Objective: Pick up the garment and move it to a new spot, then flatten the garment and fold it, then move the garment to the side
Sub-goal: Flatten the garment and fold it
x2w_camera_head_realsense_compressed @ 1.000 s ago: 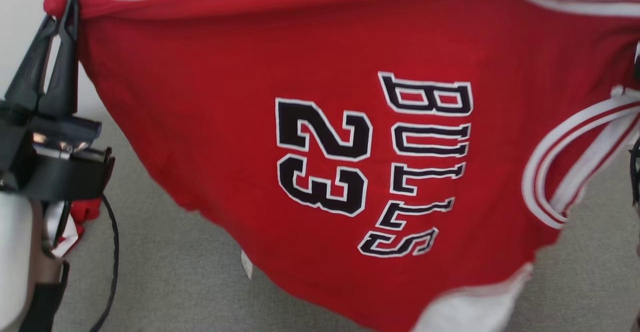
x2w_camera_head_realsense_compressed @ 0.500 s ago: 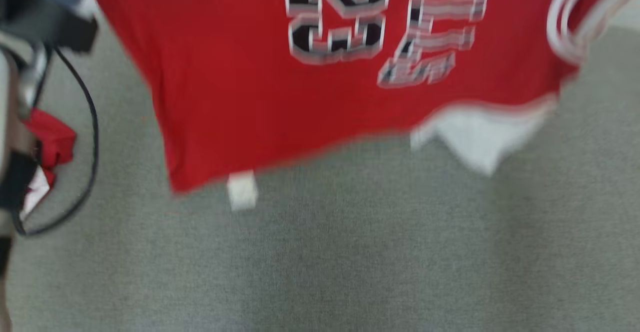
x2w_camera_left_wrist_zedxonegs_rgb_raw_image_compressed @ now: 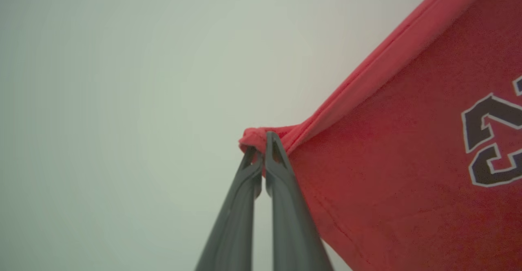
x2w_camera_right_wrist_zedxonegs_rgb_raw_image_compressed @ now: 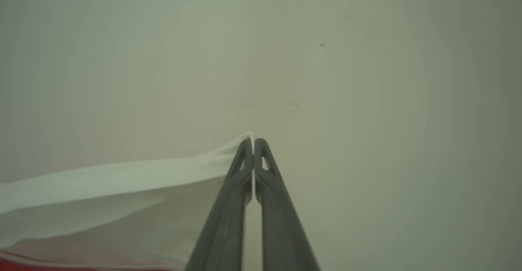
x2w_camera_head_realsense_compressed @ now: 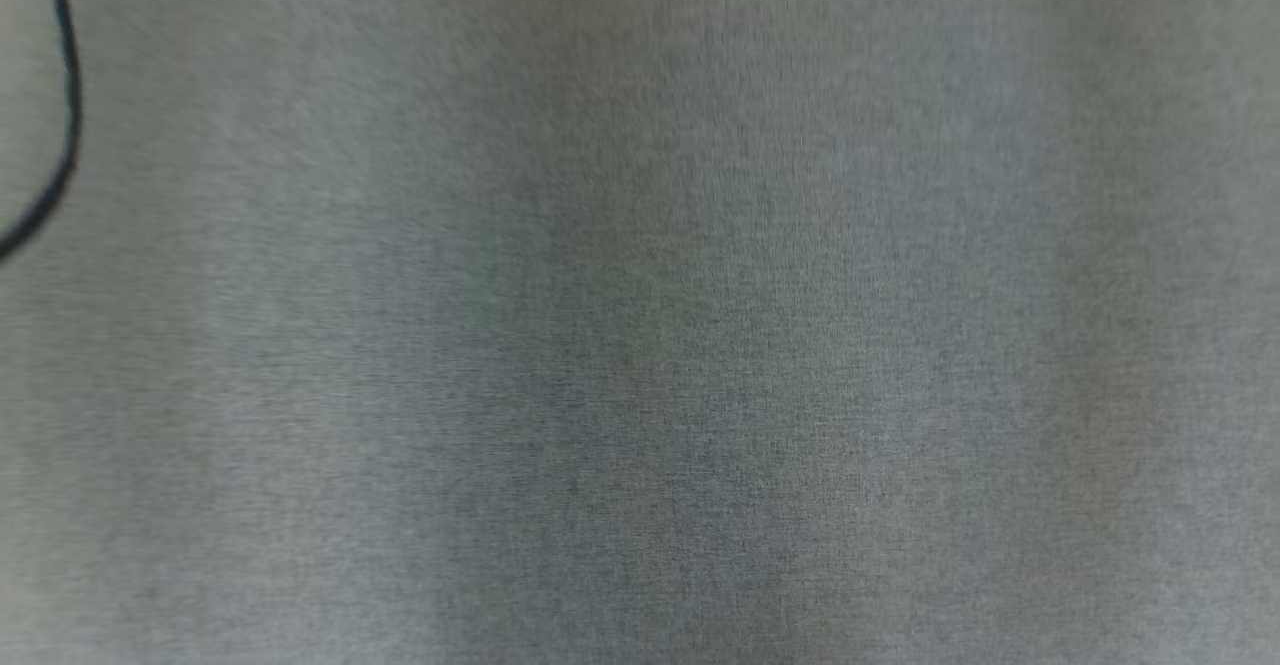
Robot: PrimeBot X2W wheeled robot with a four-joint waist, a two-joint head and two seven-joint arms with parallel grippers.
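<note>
Nearest, under the head camera, lies the grey carpeted floor (x2w_camera_head_realsense_compressed: pixel 640 345), with a thin black cable (x2w_camera_head_realsense_compressed: pixel 68 115) curving at its left. The left gripper (x2w_camera_left_wrist_zedxonegs_rgb_raw_image_compressed: pixel 263 142) pinches a bunched corner of the red jersey garment (x2w_camera_left_wrist_zedxonegs_rgb_raw_image_compressed: pixel 387 161). The right gripper (x2w_camera_right_wrist_zedxonegs_rgb_raw_image_compressed: pixel 253 141) is clamped on its white trim (x2w_camera_right_wrist_zedxonegs_rgb_raw_image_compressed: pixel 122 177), with a pale wall (x2w_camera_right_wrist_zedxonegs_rgb_raw_image_compressed: pixel 367 59) beyond.

- Floor (x2w_camera_head_realsense_compressed: pixel 640 345), head view: grey, with a fine woven texture like short-pile carpet. The picture is soft with blur.
- Broad darker and lighter bands run top to bottom across it, soft-edged; this is shading, not pattern.
- Wall (x2w_camera_left_wrist_zedxonegs_rgb_raw_image_compressed: pixel 122 100), the 2 wrist views: pale off-white with a greenish cast, smooth, under even diffuse light.
- Right wrist view: 1 small dark speck (x2w_camera_right_wrist_zedxonegs_rgb_raw_image_compressed: pixel 322 45) on the wall, upper right of centre; lower down, faint scuff marks (x2w_camera_right_wrist_zedxonegs_rgb_raw_image_compressed: pixel 271 105) in a thin line.
- Wall tone dims toward the corners.
</note>
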